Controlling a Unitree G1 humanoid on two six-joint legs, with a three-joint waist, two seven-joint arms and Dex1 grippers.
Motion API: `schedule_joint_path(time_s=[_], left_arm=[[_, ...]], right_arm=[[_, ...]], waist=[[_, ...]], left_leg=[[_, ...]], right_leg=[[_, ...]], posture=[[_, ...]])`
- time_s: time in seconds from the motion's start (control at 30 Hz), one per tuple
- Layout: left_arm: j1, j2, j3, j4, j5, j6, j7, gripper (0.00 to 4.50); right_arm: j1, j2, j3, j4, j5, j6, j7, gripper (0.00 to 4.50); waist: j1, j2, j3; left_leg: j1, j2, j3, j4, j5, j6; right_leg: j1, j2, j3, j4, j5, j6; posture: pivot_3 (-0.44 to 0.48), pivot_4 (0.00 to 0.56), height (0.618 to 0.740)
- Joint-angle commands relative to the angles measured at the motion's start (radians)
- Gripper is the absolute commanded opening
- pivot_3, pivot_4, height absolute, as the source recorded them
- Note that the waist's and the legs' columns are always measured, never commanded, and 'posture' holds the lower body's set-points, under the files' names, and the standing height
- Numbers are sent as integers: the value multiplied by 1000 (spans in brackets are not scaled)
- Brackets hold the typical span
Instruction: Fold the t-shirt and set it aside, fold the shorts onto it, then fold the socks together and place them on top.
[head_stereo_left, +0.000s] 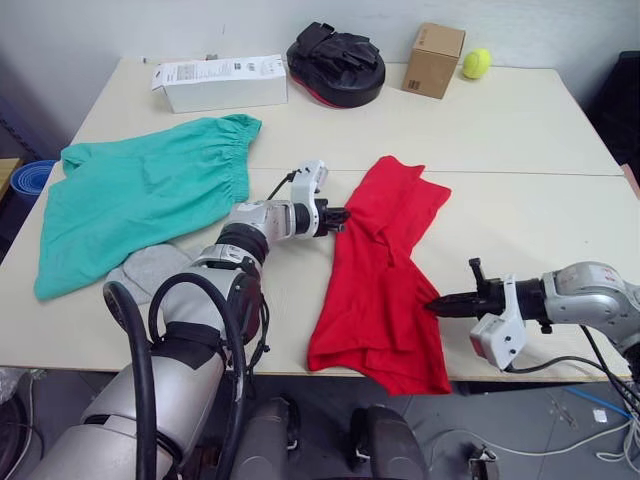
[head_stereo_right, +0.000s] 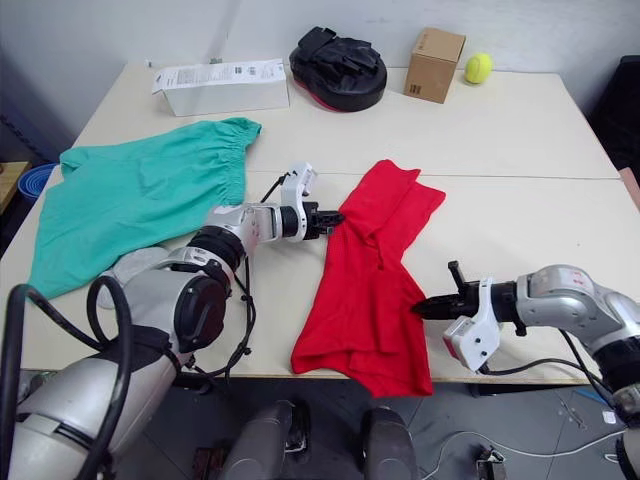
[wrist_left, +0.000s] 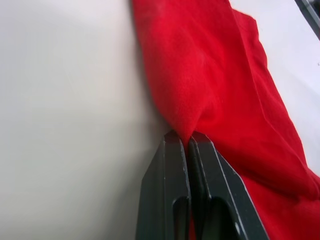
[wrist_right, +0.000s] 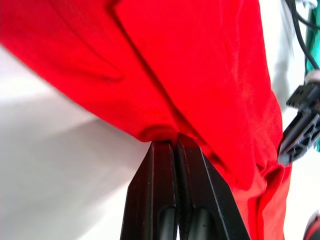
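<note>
The t-shirt (head_stereo_left: 383, 275) is lying in a long, crumpled red strip across the middle of the table (head_stereo_left: 520, 140), running from its far end near the table's centre to its near end, which is hanging slightly over the near edge. Its left edge is being pinched by the left gripper (head_stereo_left: 341, 216), whose two black fingers (wrist_left: 175, 190) are pressed together with a small fold of red fabric caught between the tips. Its right edge, closer to the near end, is being held in the same way by the right gripper (head_stereo_left: 432, 303), whose fingers are closed tight on a bulge of cloth. The shorts (head_stereo_left: 140, 195) are lying spread out flat at the left of the table, well apart from the shirt, with the gathered waistband turned toward the centre. A light grey piece, probably the socks (head_stereo_left: 148, 268), is lying at the near edge of the shorts, partly hidden by the left arm. Along the far side of the table a white box (head_stereo_left: 220, 82), a black padded mitt (head_stereo_left: 336, 64), a cardboard box (head_stereo_left: 434, 59) and a yellow-green ball (head_stereo_left: 476, 63) are resting in a row.
</note>
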Motion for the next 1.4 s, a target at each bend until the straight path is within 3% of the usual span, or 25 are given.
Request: schedule_joint_path(time_s=[0.03,0.23,0.77,0.83,0.93,1.03,1.13,1.27,1.3,1.4], left_arm=[[-3,0,8,-25,-13,-23,9,41],[1,37,35,-32,-37,-18,53,41],[81,90,-36,-128,-36,72,-52,41],[87,92,-35,-139,-42,80,-54,493],[101,102,-50,-173,-45,91,-87,1338],[125,130,-88,-252,-41,117,-156,2274],[253,218,-217,-540,-23,124,-347,3186],[512,418,-380,-1007,-15,-27,-583,4481],[559,461,-399,-1078,-11,-75,-616,4500],[661,545,-423,-1216,-20,-217,-686,4500]], right_arm=[[-59,20,28,64,-13,-59,15,0],[-169,64,74,204,-75,-142,12,0],[-301,152,94,383,-222,-242,-97,0],[-303,156,95,392,-221,-233,-109,0],[-297,150,104,397,-187,-217,-109,704],[-286,132,102,391,-152,-206,-106,1733],[-273,89,93,390,-98,-210,-101,2762],[-241,13,98,381,-37,-254,-100,4129],[-227,-7,100,374,-26,-268,-103,4433],[-182,-55,103,364,-24,-323,-115,4477]], waist=[[-2,0,0],[-5,0,0],[-6,0,0],[-6,0,0],[-6,0,0],[-6,0,0],[-14,0,0],[-29,1,0],[-29,1,0],[-23,0,0]], left_leg=[[0,0,0,0,0,0],[0,0,0,0,0,0],[0,0,0,0,0,0],[0,1,0,0,0,0],[0,1,0,0,0,0],[0,1,1,0,0,0],[0,1,1,-1,0,0],[1,1,1,-6,0,-1],[1,1,1,-7,0,-1],[1,1,0,-5,0,-1]], right_leg=[[0,0,0,0,0,0],[-1,-1,0,0,0,0],[-1,0,1,1,0,0],[-1,0,1,1,0,0],[-1,1,1,1,0,0],[0,1,1,1,0,0],[-1,1,2,1,0,0],[-1,0,3,1,0,0],[-1,0,4,0,0,0],[-1,-2,4,-3,0,0]], posture=[[0,150,740],[0,150,740],[0,150,740],[0,150,740],[0,150,740],[0,150,740],[0,150,740],[0,150,740],[0,150,740],[0,150,740]])
